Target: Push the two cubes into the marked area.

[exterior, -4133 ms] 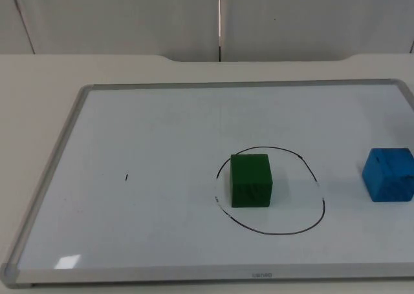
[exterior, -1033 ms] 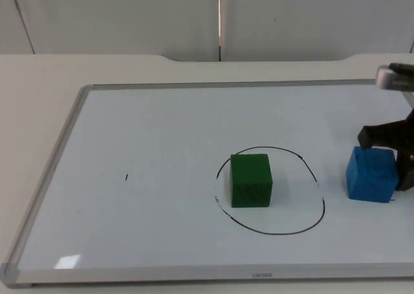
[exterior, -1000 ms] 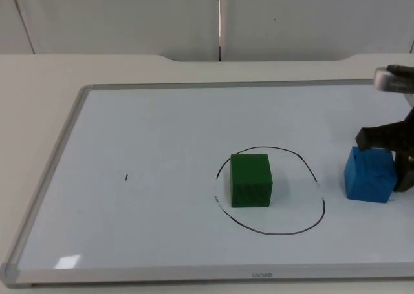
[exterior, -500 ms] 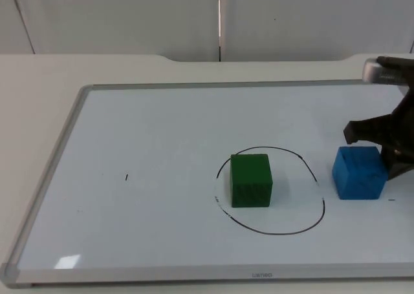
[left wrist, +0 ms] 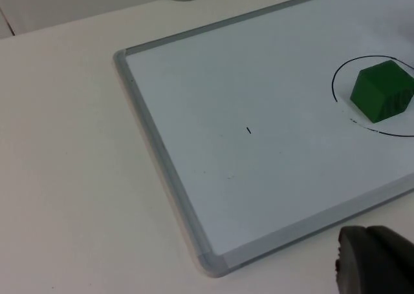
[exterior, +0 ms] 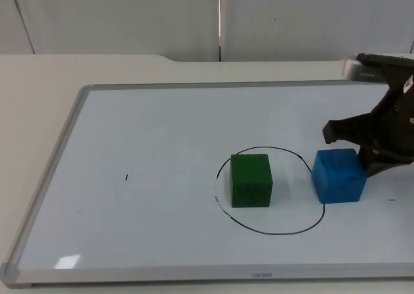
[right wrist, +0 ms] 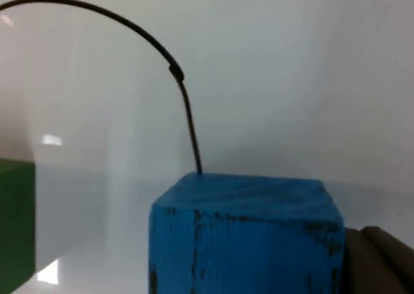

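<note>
Over on the left, the left gripper (left wrist: 375,262) waits off the near edge of the whiteboard (exterior: 48,197), well away from the action; whether its fingers are parted or closed cannot be told. The board is a smooth, glossy white sheet in a grey metal frame, slick enough for a cube to slide. Moving across, the green cube (exterior: 251,180) sits inside the marked area (exterior: 223,210), a hand-drawn black loop, close to its left arc. Its faces look matt and painted, edges square.

Next, the blue cube (exterior: 338,176) stands right on the loop's right-hand line, partly across it, its paint scuffed dark along the edges. Hard against its right side is the right gripper (exterior: 362,157), closed with its fingertips together, pushing the cube rather than clamping it.

So the key relation: cube lies directly left of the right gripper, with the loop's middle further left, and the right arm is far nearer. A leftward shove looks called for.
</note>
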Available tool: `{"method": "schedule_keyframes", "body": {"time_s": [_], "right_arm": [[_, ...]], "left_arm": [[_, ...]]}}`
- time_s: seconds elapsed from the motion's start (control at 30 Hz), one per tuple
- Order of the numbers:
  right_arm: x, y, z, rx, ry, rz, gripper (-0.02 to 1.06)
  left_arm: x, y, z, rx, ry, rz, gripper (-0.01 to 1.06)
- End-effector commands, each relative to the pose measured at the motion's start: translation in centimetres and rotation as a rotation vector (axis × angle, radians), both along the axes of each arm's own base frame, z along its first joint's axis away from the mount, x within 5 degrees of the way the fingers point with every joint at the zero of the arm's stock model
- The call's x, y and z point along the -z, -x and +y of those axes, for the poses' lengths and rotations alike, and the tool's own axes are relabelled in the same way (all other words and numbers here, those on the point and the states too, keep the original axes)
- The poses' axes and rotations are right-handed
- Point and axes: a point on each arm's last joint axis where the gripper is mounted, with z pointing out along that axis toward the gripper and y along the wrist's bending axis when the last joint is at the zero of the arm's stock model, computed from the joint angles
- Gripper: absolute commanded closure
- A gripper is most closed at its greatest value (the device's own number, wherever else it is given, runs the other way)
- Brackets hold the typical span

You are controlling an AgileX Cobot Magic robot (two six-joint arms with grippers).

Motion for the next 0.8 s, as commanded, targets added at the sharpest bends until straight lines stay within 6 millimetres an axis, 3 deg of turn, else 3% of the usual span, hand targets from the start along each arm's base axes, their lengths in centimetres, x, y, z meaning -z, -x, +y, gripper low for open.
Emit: {"method": "schedule_keyframes", "body": {"time_s": [0.0,0.47,0.77], "right_arm": [[-0.2,-0.1,0.3,0.002,-0.010,-0.012,1.05],[-0.2,0.0,0.4,0.016,-0.022,-0.005,1.05],[-0.2,0.4,1.7,-0.024,-0.024,-0.013,1.05]], "left_arm": [[0.1,0.0,0.0,-0.002,0.002,-0.009,1.05],[0.1,0.0,0.0,-0.002,0.002,-0.009,1.05],[0.1,0.0,0.0,-0.002,0.002,-0.009,1.05]]}}
